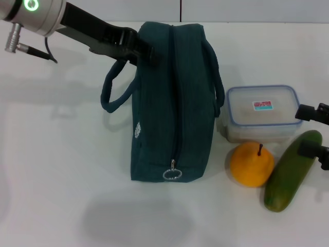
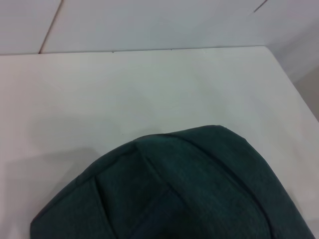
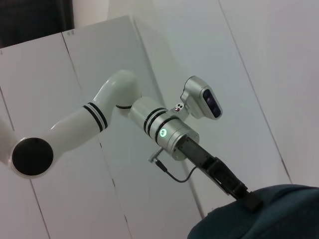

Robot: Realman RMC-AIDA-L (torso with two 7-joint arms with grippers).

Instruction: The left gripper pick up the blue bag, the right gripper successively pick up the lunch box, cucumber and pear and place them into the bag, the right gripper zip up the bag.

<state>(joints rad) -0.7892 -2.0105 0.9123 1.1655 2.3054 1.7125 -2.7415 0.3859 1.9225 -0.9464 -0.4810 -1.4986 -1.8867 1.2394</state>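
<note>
The right gripper (image 1: 314, 131) is cut off by the head view's edge, so its finger gap is unclear. Beyond it, the lunch box (image 1: 262, 112) hides behind the pear (image 1: 251, 163). The left gripper (image 1: 138, 51) fingertips vanish against the blue bag (image 1: 172, 103).

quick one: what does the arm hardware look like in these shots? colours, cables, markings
Left arm: white rounded links with black joint bands, then a silver cylindrical wrist with a lit green ring and a thin black cable off a metal plug. A white camera pod sits beside the wrist. Left gripper: black. Right gripper: only black tips show at the edge of the head view.
</note>
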